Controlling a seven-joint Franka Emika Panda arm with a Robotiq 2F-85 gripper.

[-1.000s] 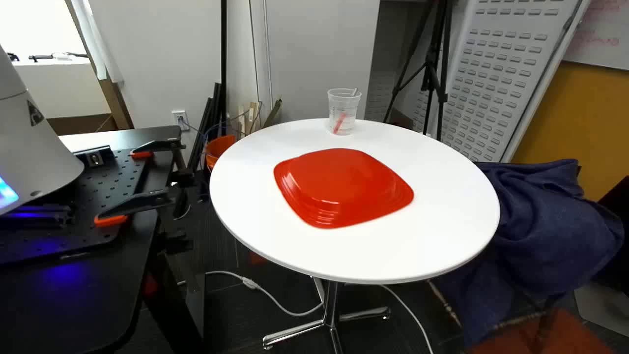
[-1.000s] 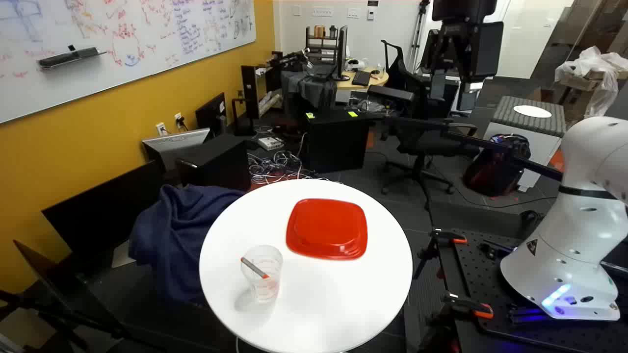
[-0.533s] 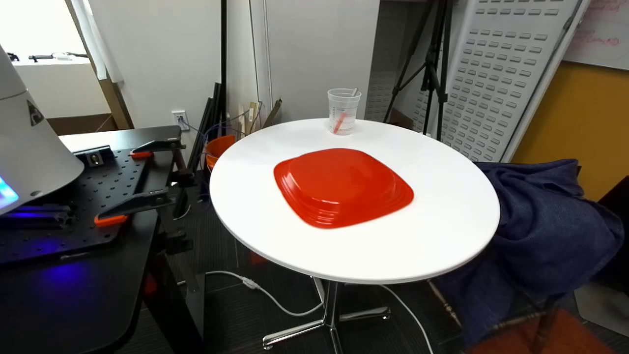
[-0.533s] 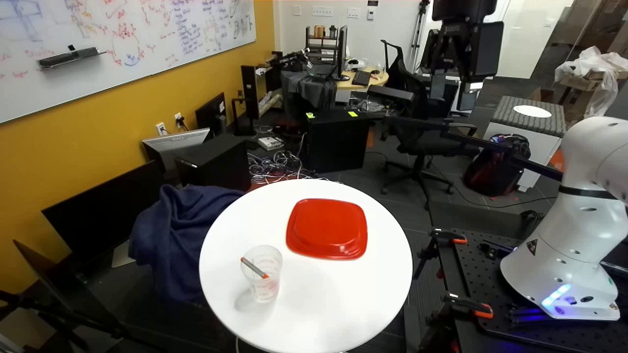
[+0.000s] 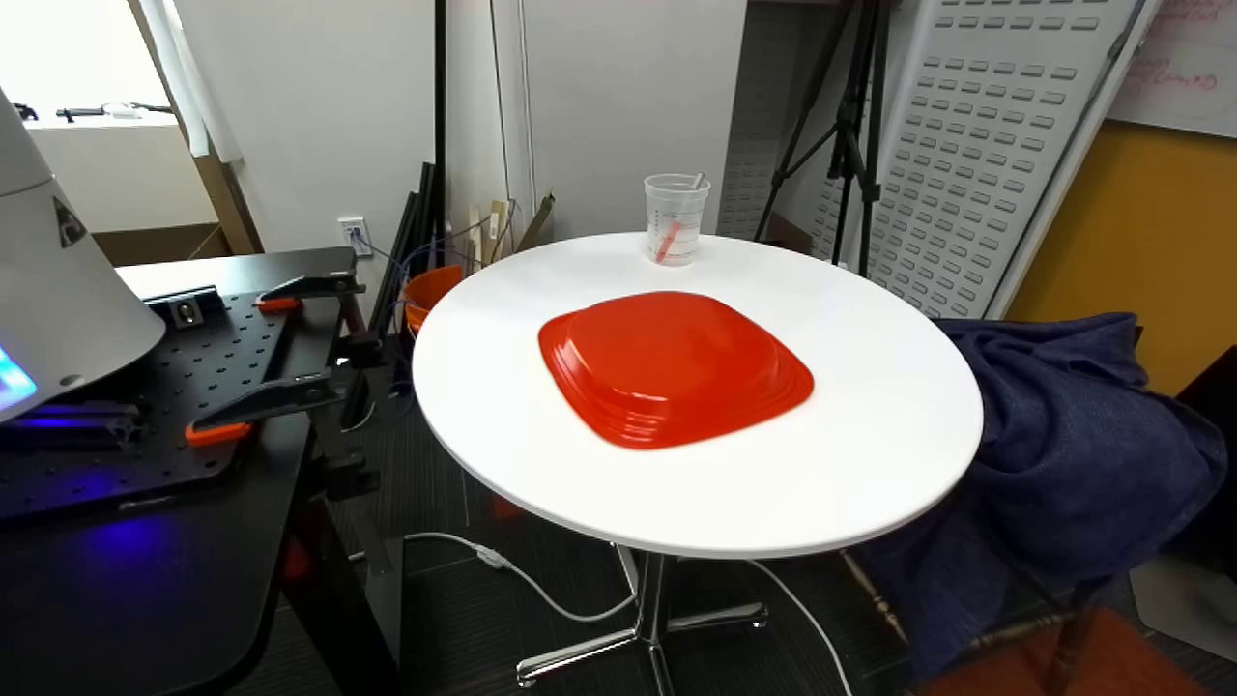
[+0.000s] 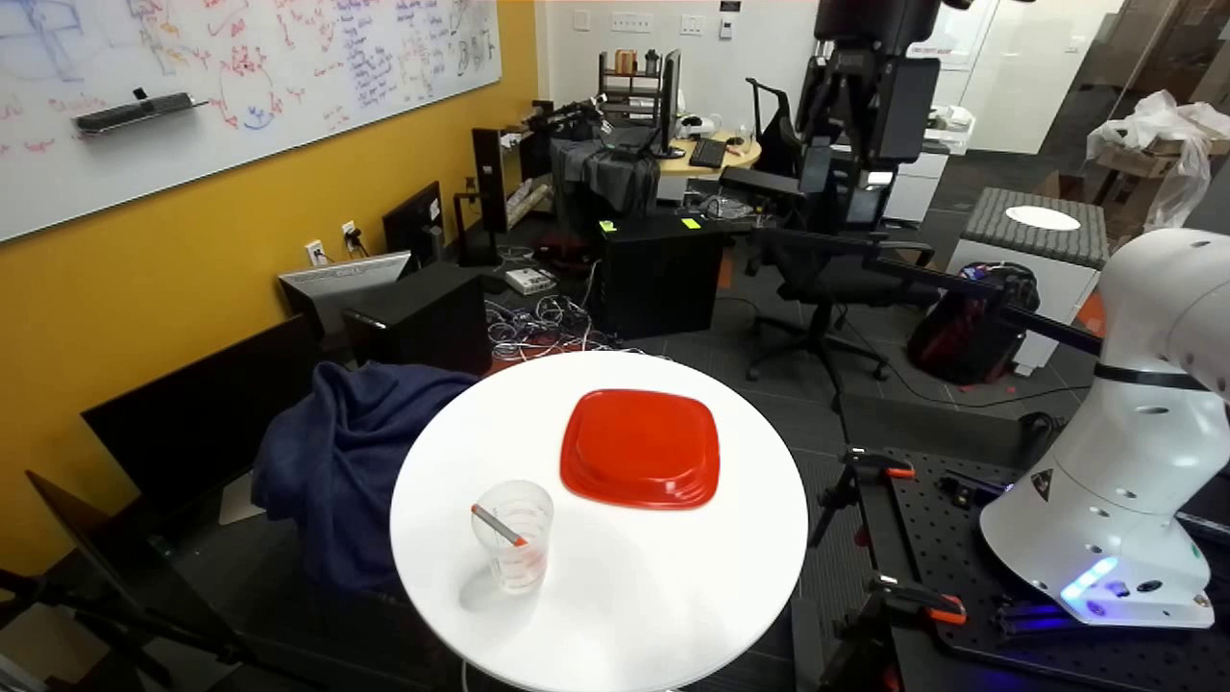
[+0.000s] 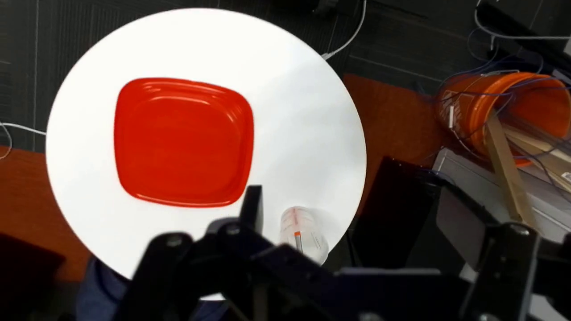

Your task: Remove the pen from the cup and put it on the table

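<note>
- Shifted leftward in an exterior view since half a second earlier: the robot's end effector [image 6: 841,204], well apart from the round white worktop [image 6: 663,596].
- Released, it hangs with its fingers [image 7: 252,203] parted.
- Gray with orange ends, the pen [image 6: 498,525] leans inside the clear plastic cup [image 6: 524,565], its upper end at the rim.
- Upright near the worktop's edge, the cup keeps its earlier place in both exterior views.
- Nearby, a red plate [image 5: 672,358] lies bottom-up on the worktop.
- Navy cloth [image 5: 1082,464] hangs in folds beside the worktop.

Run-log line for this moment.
pen: leaning in cup | cup: upright on table | gripper: open, apart from cup | removal: pending
</note>
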